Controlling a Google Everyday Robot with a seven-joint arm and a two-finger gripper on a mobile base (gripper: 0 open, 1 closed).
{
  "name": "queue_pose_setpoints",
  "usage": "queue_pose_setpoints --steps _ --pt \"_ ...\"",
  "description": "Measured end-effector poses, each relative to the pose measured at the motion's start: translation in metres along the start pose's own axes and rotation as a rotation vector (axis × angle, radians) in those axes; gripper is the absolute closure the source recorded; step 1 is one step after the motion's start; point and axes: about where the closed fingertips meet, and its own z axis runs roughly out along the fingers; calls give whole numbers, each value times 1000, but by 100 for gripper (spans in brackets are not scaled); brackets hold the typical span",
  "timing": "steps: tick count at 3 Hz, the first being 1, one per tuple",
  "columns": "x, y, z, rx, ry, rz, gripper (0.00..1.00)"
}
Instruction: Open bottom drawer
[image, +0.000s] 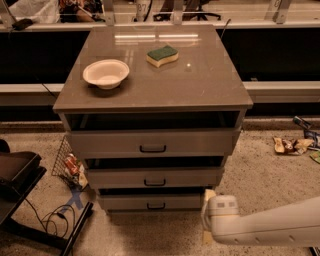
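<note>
The grey cabinet (150, 90) has three flat drawer fronts stacked one above the other, each with a small black bar handle. The bottom drawer (125, 202) is the lowest and shortest front, just above the floor, and its handle (156, 205) sits at its middle. A dark gap shows above its front. My gripper (209, 216) is at the end of the white arm (270, 227) that comes in from the lower right. It sits low by the floor, just right of the bottom drawer's right end, well apart from the handle.
A white bowl (106, 73) and a green-and-yellow sponge (162, 55) lie on the cabinet top. A wire basket with wrappers (70, 162) leans at the cabinet's left. A black stand (20, 175) and cables are at the lower left. Litter (292, 145) lies on the floor at the right.
</note>
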Motion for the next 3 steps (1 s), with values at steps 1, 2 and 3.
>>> queue_pose_setpoints --steps 1,2,3 --pt "-28 22 50 -1 -30 -23 0" --pt "-48 33 98 13 -94 -58 0" --pt "-65 29 138 42 -170 -84 0"
